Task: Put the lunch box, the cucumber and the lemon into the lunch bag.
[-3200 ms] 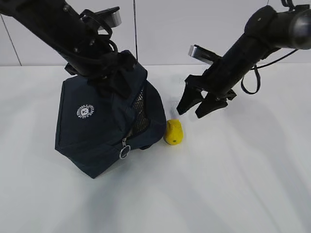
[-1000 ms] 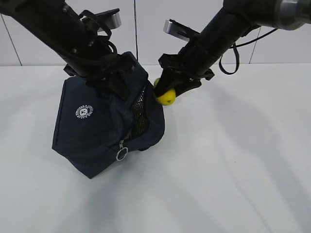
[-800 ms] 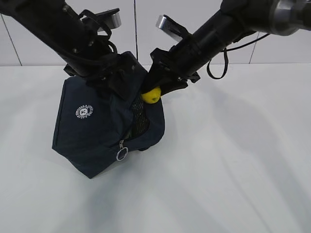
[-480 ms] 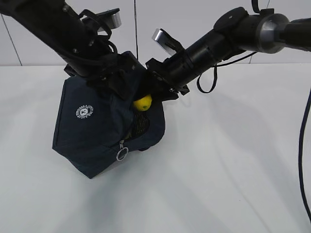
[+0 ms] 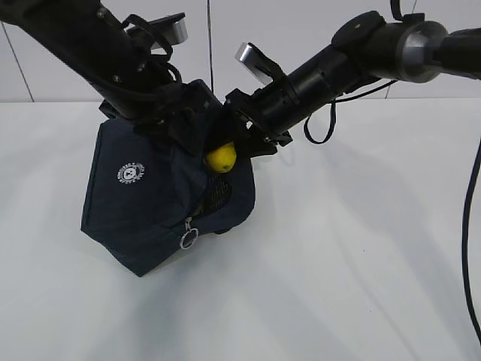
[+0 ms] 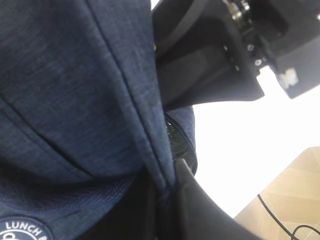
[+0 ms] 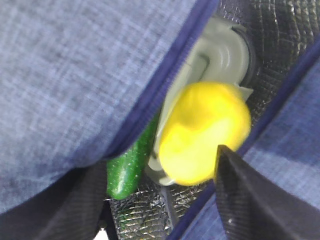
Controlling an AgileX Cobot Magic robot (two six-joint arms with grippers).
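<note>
The navy lunch bag hangs tilted, its open mouth facing right. My left gripper is shut on a fold of its top fabric. My right gripper is at the bag's mouth, jaws spread wider than the yellow lemon. In the right wrist view the lemon lies between the open fingers, touching only the right one, over the lunch box's sage-green lid. The dark green cucumber lies inside beside the box, on the bag's black lining.
The bag's silver ring pull hangs at its lower front, and the white round logo faces me. The white table runs to a white wall behind. A black cable hangs at the right edge.
My right gripper picked the lemon off the table beside the bag, carried it up and left into the bag's mouth, and its jaws have now opened. The left gripper has kept holding the bag.
</note>
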